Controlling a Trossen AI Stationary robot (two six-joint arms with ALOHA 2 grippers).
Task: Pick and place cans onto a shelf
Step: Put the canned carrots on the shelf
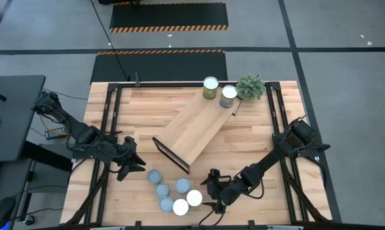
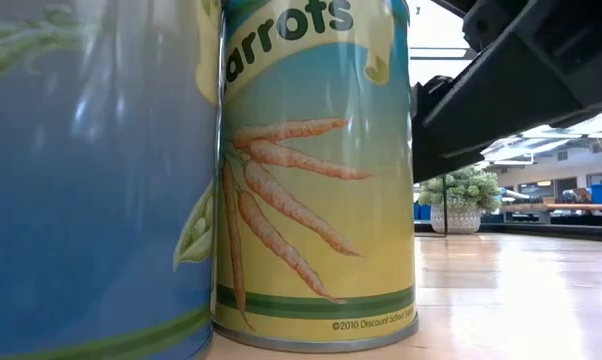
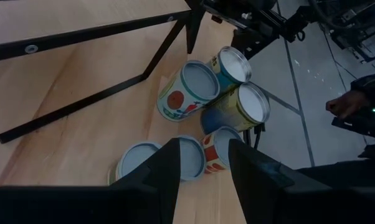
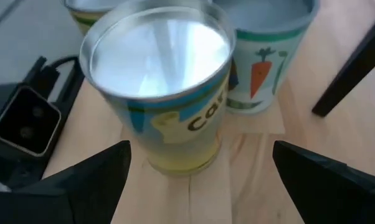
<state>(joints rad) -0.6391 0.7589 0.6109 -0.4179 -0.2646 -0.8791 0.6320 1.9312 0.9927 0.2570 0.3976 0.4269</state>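
While the left gripper (image 1: 136,164) waits nearly closed and empty, the right gripper (image 1: 213,191), jaws wide, faces the upright can (image 4: 159,81) just ahead.

Even, bright overhead light fills the scene from above; the wooden worktop (image 1: 148,108) shows only soft, short shadows beside the shelf (image 1: 192,131). Sharp focus overall from above. At table height, the carrots can (image 2: 316,170) sits so close that it is slightly soft, while the potted plant (image 2: 461,198) behind it looks small and hazy against bright ceiling lights. In the right wrist view, a can lid (image 4: 159,53) gleams with pale glare streaks, and the dark fingers (image 4: 81,183) nearest the lens are blurred
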